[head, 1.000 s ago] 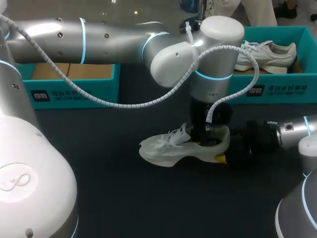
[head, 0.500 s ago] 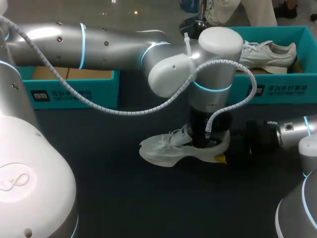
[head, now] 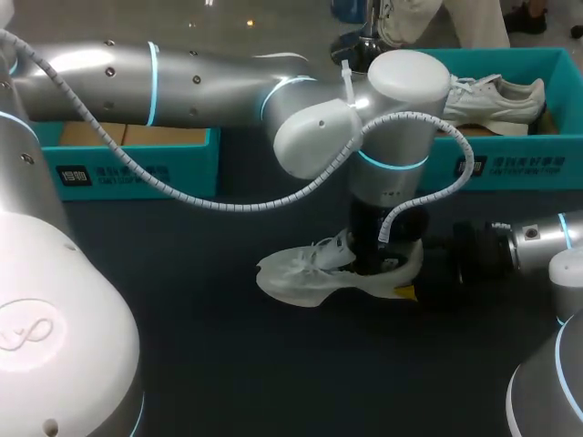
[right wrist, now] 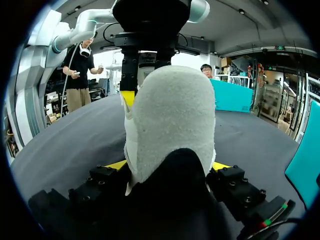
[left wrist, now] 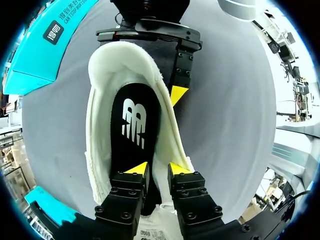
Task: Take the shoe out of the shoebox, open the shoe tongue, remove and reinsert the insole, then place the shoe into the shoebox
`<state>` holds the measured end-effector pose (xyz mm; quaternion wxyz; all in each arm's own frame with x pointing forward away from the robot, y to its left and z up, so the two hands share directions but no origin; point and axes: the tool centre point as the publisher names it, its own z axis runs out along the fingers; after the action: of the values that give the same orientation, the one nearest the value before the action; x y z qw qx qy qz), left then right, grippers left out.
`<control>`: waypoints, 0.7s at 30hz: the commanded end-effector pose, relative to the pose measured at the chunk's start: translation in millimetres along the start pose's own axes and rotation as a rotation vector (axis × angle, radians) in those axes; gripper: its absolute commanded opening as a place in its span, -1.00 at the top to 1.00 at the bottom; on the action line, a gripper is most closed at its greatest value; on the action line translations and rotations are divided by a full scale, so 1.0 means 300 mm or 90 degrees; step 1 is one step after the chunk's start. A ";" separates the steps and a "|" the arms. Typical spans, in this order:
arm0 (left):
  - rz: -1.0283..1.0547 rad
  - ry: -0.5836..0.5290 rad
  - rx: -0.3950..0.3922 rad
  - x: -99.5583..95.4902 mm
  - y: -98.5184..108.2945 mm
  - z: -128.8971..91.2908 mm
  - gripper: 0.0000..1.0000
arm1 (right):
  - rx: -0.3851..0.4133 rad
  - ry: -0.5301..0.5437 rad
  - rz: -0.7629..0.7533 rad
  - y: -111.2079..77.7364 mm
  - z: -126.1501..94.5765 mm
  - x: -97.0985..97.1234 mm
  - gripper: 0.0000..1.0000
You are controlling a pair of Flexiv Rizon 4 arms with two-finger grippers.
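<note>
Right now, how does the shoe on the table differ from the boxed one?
The table shoe lies on the table; the boxed shoe sits in the teal box. The table shoe's heel is gripped by the right end effector; the boxed shoe is untouched. Both are pale sneakers.

**White shoe [head: 305,278] with black insole [left wrist: 134,125], on the bench.**
The shoe stands upright on its sole, its heel clamped between the right jaws and its toe pointing away from them. The insole lies flat inside.
</note>
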<state>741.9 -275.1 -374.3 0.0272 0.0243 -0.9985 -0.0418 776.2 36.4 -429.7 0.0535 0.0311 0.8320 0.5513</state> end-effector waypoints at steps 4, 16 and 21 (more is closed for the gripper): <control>0.007 -0.021 0.003 -0.024 -0.020 0.019 0.48 | 0.002 -0.001 0.001 -0.003 0.004 0.002 1.00; 0.045 -0.083 0.000 -0.032 -0.026 0.160 0.36 | 0.002 -0.001 0.001 -0.003 0.004 0.002 1.00; 0.041 -0.113 0.000 -0.041 -0.014 0.164 0.60 | 0.002 -0.001 0.001 -0.003 0.004 0.002 1.00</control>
<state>756.4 -276.5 -410.9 -0.0510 -0.0139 -0.9977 -0.0425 776.2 36.4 -430.3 0.0538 0.0311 0.8321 0.5512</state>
